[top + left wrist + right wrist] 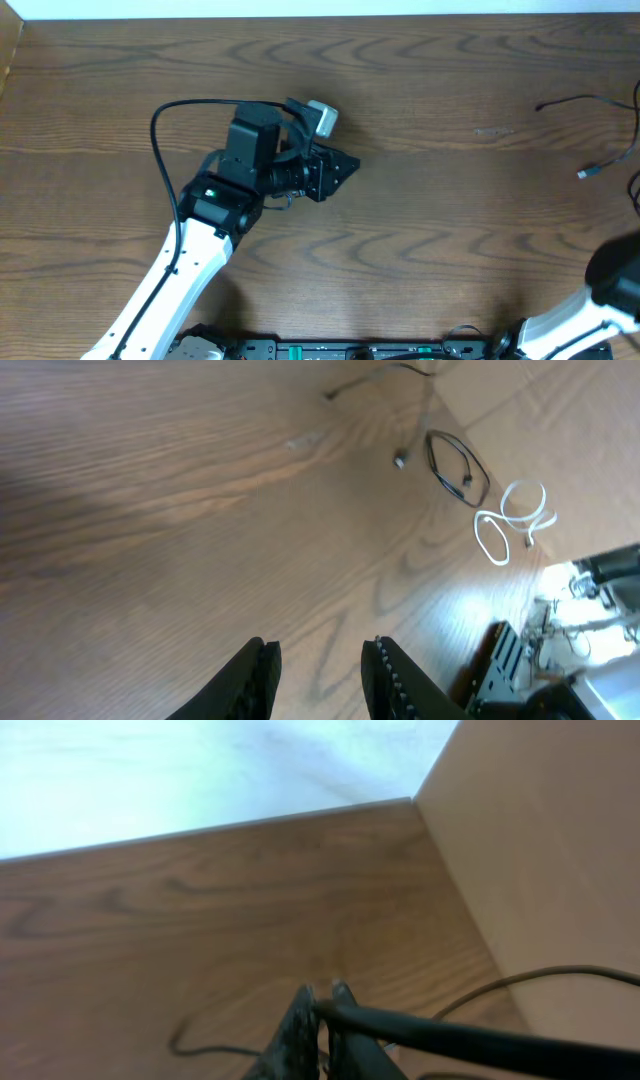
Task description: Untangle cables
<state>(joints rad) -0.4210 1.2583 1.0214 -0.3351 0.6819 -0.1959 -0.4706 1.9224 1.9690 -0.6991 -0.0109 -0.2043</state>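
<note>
Several thin cords make up your job, and they lie at the far right of the table (450, 250), well apart from your left arm.

The left wrist view shows them best. A white cord (510, 520) is folded into two small rounded loops. Just beside it a black loop (455, 465) is drawn into a narrow oval. A small plug end (400, 458) lies near that, and a dark strand (385, 375) curves away farther off.

Overhead you get only the dark strand (575, 99) and the plug end (585, 173), both thread-fine against the brown, heavily grained wood. The two loops fall outside that picture.

Your left claw (320, 645) stands partly open, its ridged black fingers (255, 675) a modest gap apart. It holds nothing and hangs over bare wood. Overhead it sits near the table's middle (340, 168).

Your right claw (325, 992) shows only in its own wrist view. Its fingers are pressed together, and a black cord (450, 1035) runs straight from the tips off to the right, so it appears pinched there. That view also gives you the table's corner and a smooth tan side panel (540, 840) rising on the right.
</note>
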